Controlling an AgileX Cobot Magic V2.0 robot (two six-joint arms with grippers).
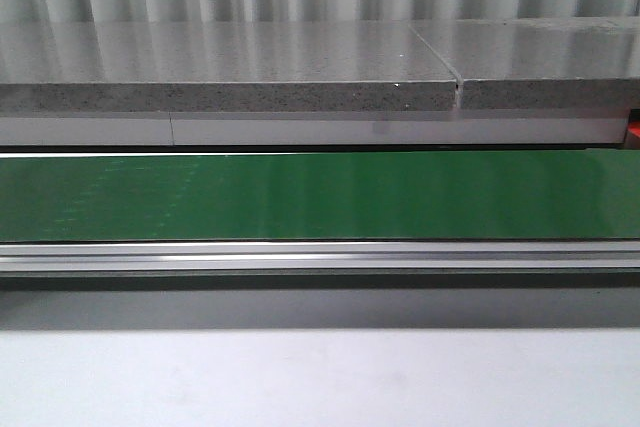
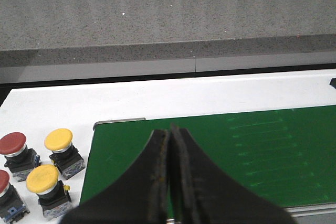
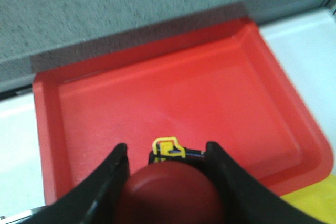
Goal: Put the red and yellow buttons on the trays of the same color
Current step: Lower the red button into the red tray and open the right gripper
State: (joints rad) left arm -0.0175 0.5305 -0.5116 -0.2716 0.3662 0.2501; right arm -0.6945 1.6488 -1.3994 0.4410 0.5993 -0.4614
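Observation:
In the right wrist view my right gripper (image 3: 167, 153) holds a red button (image 3: 170, 192) by its sides, over the red tray (image 3: 157, 93). The button's black base with a yellow clip points toward the tray floor. A corner of the yellow tray (image 3: 315, 205) shows beside the red one. In the left wrist view my left gripper (image 2: 170, 132) is shut with nothing in it, above the end of the green belt (image 2: 252, 150). Beside the belt on the white table stand two yellow buttons (image 2: 58, 140) (image 2: 42, 179) and two red buttons (image 2: 11, 143) (image 2: 2, 182). Neither gripper shows in the front view.
The green conveyor belt (image 1: 320, 197) runs across the front view with a metal rail (image 1: 320, 255) along its near side. A grey stone counter (image 1: 230, 67) lies behind it. The white table (image 2: 157, 98) continues past the belt's end.

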